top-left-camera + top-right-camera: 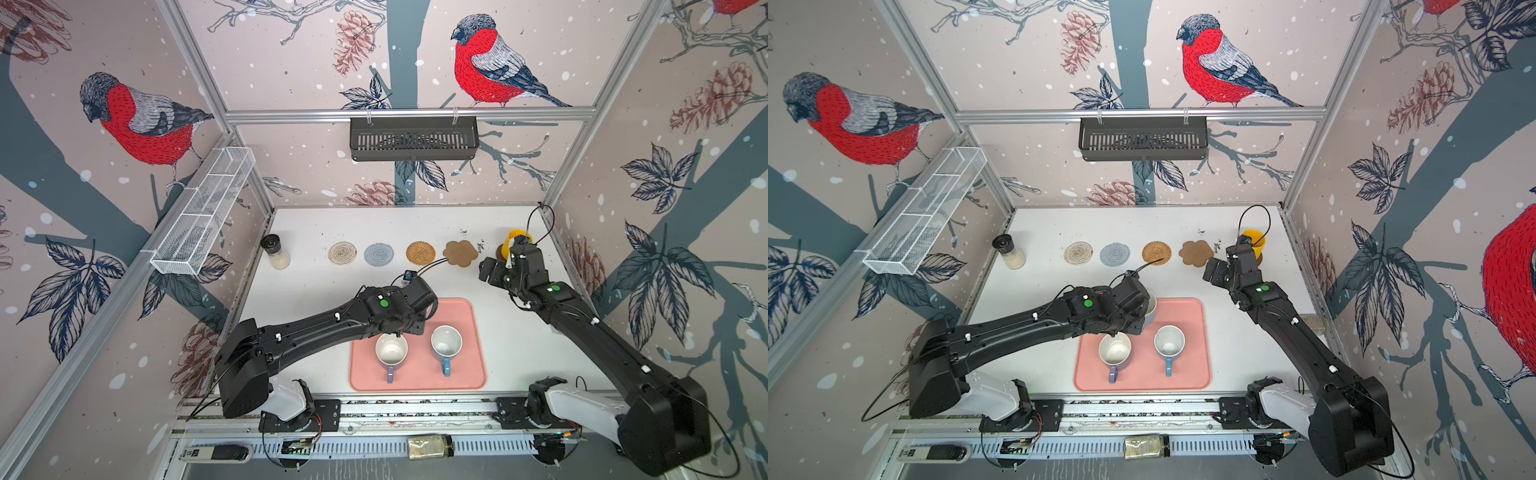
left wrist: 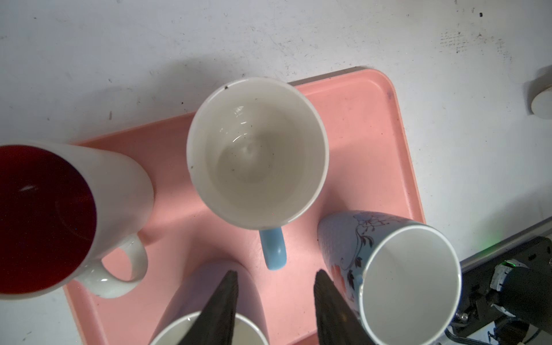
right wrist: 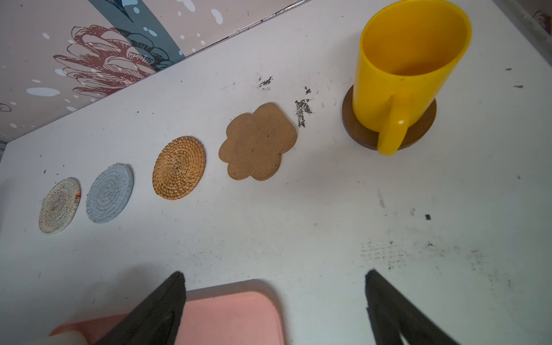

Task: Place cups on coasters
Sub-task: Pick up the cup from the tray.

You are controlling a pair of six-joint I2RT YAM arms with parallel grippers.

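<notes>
Along the back of the white counter (image 1: 332, 299), left to right: a jar (image 1: 274, 251), then four bare coasters, beige (image 1: 342, 252), grey-blue (image 1: 378, 254), rattan (image 1: 420, 252) and cork (image 1: 460, 252), then the yellow mug (image 3: 400, 74) upright on the wooden disc (image 3: 358, 131). Nearer me, the pink tray (image 1: 415, 384) holds four upright mugs: red-lined white (image 2: 119, 185), lavender (image 1: 391, 351), plain blue (image 2: 257, 155), floral blue (image 2: 346, 239). My left pincer (image 2: 276, 273) hangs half open at the lavender mug, one finger (image 2: 218, 304) over its mouth, the other outside its wall, not gripping. My right pincer (image 3: 274, 272) stands wide and empty above the counter, between the tray's corner and the yellow mug.
</notes>
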